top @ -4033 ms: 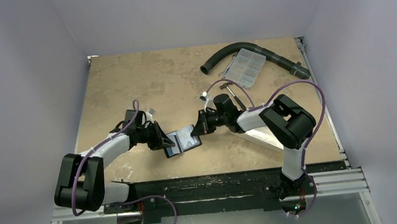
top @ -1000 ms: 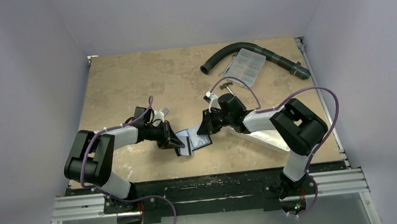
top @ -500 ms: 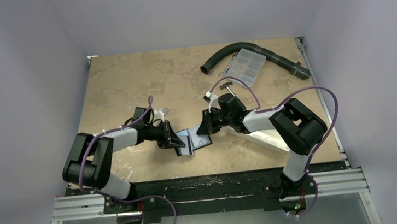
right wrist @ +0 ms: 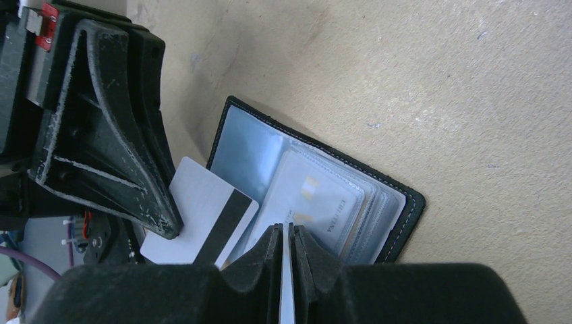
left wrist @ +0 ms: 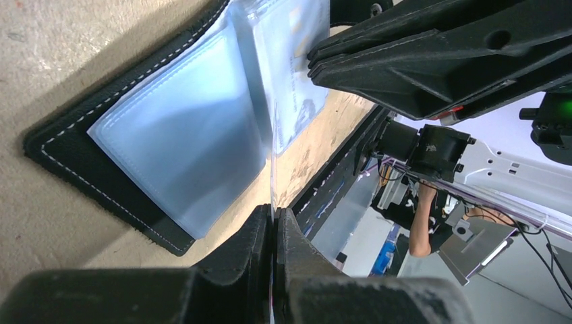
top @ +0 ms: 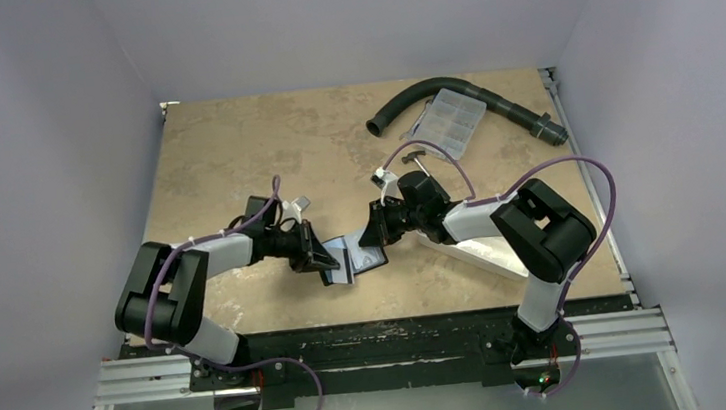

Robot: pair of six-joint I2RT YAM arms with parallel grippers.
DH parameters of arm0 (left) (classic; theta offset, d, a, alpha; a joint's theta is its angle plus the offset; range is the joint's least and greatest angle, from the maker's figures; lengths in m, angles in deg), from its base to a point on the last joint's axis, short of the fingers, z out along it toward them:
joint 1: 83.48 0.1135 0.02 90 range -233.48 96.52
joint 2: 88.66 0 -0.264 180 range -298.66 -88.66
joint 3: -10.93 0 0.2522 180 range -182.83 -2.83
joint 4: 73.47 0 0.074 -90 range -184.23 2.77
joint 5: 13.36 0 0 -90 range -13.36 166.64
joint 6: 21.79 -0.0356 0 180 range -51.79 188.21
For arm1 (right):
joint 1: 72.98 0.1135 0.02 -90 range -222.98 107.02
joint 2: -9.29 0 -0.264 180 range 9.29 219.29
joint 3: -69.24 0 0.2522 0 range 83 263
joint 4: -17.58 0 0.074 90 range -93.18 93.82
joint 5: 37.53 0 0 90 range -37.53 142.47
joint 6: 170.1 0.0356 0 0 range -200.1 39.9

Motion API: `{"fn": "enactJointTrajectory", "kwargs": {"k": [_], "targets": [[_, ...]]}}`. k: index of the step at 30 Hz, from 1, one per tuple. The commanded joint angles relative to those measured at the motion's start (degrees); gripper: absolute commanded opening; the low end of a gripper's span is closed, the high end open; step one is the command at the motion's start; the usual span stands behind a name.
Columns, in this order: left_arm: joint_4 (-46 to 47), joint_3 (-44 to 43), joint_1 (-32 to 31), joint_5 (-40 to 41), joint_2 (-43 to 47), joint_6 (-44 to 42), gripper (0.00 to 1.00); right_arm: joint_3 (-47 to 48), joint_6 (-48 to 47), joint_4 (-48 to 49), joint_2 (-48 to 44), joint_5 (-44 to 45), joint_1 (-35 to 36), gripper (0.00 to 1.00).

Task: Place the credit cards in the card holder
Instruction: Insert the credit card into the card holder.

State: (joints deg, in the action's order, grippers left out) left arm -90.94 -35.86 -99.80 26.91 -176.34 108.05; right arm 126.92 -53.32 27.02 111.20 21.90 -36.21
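— What's around?
— A tan mottled table (top: pixel 234 157) and plain grey walls (top: pixel 342 26).
— And the card holder (top: pixel 356 259)?
— It lies open, face up, just past the left gripper (top: pixel 322 262) tips and under the right gripper (top: pixel 374 239). Its long axis runs from one pincer to the other.
— Grips?
— The left pinches a white card (right wrist: pixel 202 226). The right pinches a clear sleeve (right wrist: pixel 287 297).

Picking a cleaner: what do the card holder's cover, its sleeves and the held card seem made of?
The card holder: matte black leather or imitation, going by white edge stitching. Its sleeves: soft clear plastic, glossy. The card: likely stiff white plastic, black stripe.
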Motion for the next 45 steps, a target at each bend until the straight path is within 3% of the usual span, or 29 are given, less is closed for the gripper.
{"fn": "enactJointTrajectory", "kwargs": {"k": [1, 9, 32, 45], "targets": [[2.8, 0.0, -1.1, -2.4, -2.0, 0.2, 0.00, -0.6, -2.0, -4.9, 2.1, 2.4, 0.1, 0.17], [5.8, 0.9, -1.2, -1.9, -4.2, 0.7, 0.00, -0.4, -2.0, -5.0, 2.3, 2.4, 0.1, 0.17], [0.8, 2.4, -1.1, 0.2, -0.5, 0.9, 0.00, -0.4, -2.6, -5.4, 2.7, 2.1, 0.1, 0.17], [2.8, 1.9, -1.1, -0.9, -3.7, 1.1, 0.00, -0.9, -2.3, -4.7, 2.9, 1.9, 0.1, 0.17]]}}
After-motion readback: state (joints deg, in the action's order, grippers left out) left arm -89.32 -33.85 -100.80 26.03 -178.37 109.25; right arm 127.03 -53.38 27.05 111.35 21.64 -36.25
